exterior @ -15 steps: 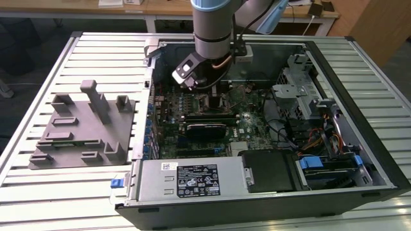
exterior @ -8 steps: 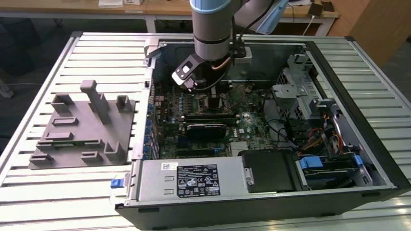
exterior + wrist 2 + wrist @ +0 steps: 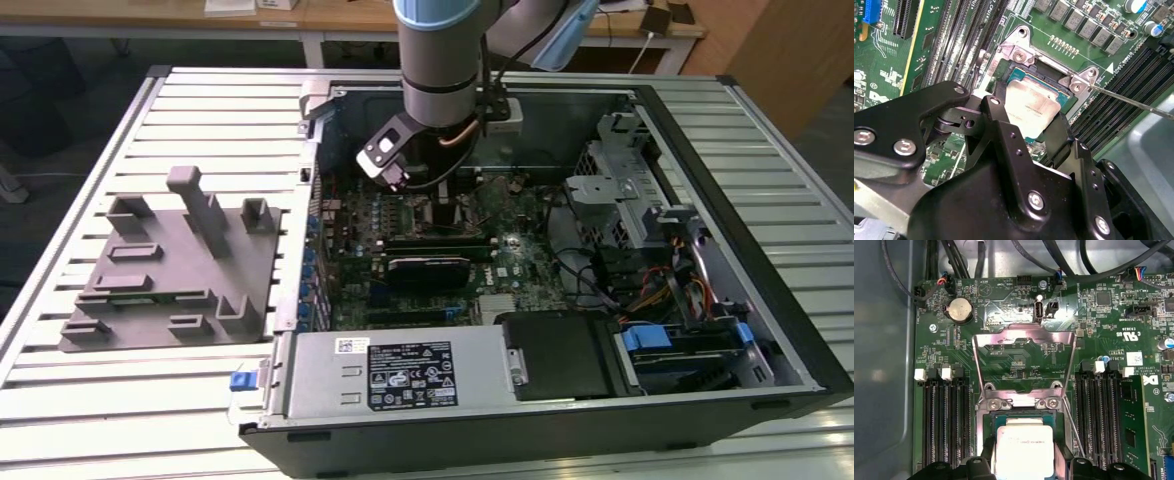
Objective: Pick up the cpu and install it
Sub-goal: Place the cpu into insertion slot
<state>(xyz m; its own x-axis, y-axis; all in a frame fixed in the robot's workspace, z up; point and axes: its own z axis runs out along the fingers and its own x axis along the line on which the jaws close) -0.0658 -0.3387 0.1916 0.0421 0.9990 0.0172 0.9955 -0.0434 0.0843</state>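
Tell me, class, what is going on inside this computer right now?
The robot arm's claw reaches down into an open computer case. It grips the cpu by two opposite edges, right at the motherboard's socket, whose metal load plate is flipped open. Whether the cpu is fully seated cannot be told.

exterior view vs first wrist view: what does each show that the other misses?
Exterior view: the arm reaching into the open case, the grey fixture beside it, the power supply. First wrist view: the cpu at the open socket, the opened load plate, a coin cell. Both: the green motherboard.
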